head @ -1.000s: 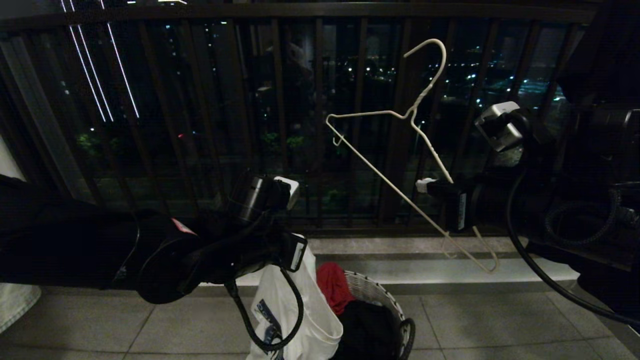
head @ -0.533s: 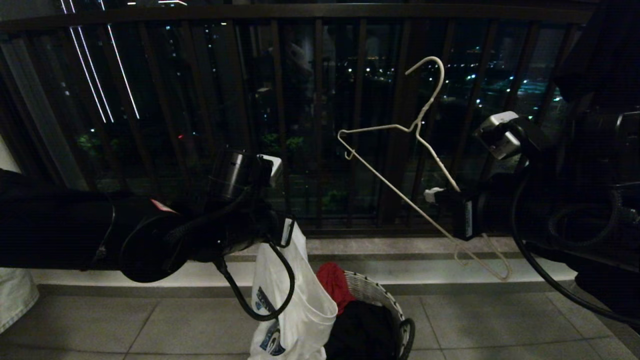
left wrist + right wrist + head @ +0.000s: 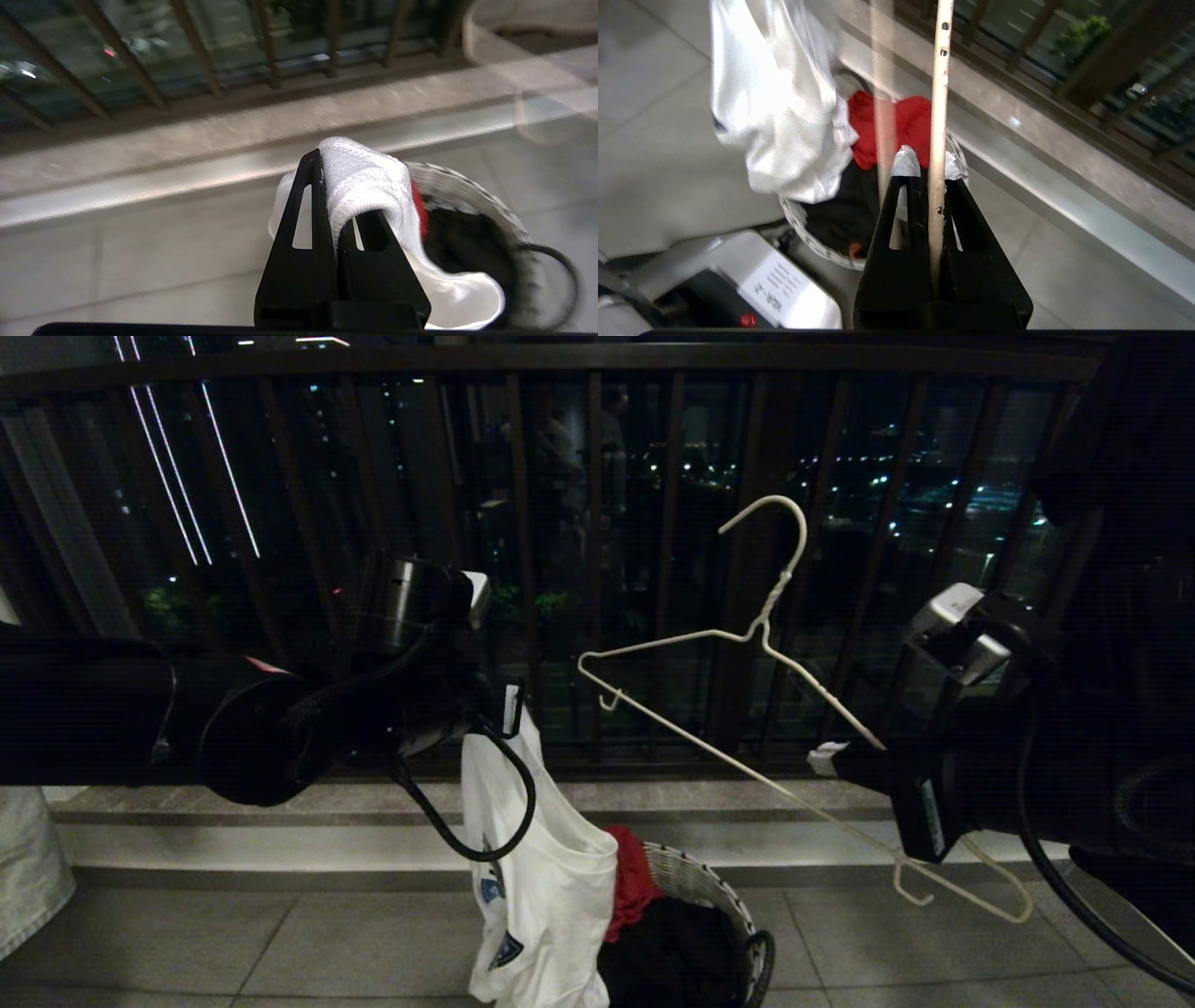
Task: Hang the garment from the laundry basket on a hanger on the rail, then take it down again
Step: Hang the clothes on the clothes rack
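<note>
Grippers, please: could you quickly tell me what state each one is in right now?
Left gripper: closed, holding the white T-shirt.
Right gripper: closed, holding the wire hanger.

**Dim night scene, brighter at the wrists**

The head view is dark: the arms read as near-black shapes, and city lights speckle the darkness behind the balcony railing (image 3: 597,569). The pale floor tiles (image 3: 887,943) catch soft light. The left wrist view is smeared with motion blur; the right wrist view is brighter, its background soft.
</note>
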`<state>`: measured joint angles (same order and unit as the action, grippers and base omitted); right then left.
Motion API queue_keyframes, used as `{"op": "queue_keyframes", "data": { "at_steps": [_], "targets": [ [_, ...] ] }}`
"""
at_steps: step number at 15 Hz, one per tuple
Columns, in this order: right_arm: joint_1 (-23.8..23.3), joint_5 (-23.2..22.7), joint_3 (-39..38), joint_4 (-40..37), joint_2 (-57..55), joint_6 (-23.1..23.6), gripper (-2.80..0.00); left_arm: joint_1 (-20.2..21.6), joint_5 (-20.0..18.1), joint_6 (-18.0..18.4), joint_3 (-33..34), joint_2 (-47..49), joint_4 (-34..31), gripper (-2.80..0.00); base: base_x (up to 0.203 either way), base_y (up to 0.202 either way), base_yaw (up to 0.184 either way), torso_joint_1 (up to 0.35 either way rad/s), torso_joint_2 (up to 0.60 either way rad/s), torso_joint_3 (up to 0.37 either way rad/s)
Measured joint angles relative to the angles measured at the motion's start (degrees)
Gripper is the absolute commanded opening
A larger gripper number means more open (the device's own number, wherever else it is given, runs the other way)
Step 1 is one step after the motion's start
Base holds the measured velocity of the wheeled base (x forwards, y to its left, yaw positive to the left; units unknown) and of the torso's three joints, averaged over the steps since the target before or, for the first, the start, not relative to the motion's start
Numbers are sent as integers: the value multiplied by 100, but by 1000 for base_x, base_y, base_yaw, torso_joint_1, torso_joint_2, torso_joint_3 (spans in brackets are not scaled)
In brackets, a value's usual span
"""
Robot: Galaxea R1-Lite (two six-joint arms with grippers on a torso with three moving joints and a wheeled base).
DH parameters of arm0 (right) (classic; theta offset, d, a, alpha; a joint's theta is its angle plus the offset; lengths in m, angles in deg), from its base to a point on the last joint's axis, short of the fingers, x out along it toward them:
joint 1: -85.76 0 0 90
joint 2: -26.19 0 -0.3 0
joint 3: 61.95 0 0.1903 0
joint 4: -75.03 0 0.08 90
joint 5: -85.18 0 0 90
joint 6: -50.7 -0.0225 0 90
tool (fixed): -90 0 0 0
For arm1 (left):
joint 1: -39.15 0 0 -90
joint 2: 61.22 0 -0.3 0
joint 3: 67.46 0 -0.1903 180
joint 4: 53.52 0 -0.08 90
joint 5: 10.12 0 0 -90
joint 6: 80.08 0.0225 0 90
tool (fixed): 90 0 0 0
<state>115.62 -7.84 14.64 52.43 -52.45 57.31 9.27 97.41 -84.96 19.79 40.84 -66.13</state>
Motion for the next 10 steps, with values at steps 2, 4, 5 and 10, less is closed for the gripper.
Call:
{"op": "queue_keyframes", "data": {
  "at_steps": [2, 4, 5, 10],
  "targets": [
    [-2, -39, 7, -328, 166, 193, -280, 129, 20, 204, -99, -2, 0, -280, 0, 0, 0, 0, 0, 0],
    [1, -261, -9, -547, 307, 336, -280, 231, 24, 240, -190, -7, 0, -280, 0, 0, 0, 0, 0, 0],
    [0, -450, -15, -643, 368, 354, -280, 265, 20, 249, -218, -7, -2, -280, 0, 0, 0, 0, 0, 0],
    [6, -1275, -37, -851, 402, 372, -280, 306, 20, 387, -273, 22, 9, -280, 0, 0, 0, 0, 0, 0]
  ]
}}
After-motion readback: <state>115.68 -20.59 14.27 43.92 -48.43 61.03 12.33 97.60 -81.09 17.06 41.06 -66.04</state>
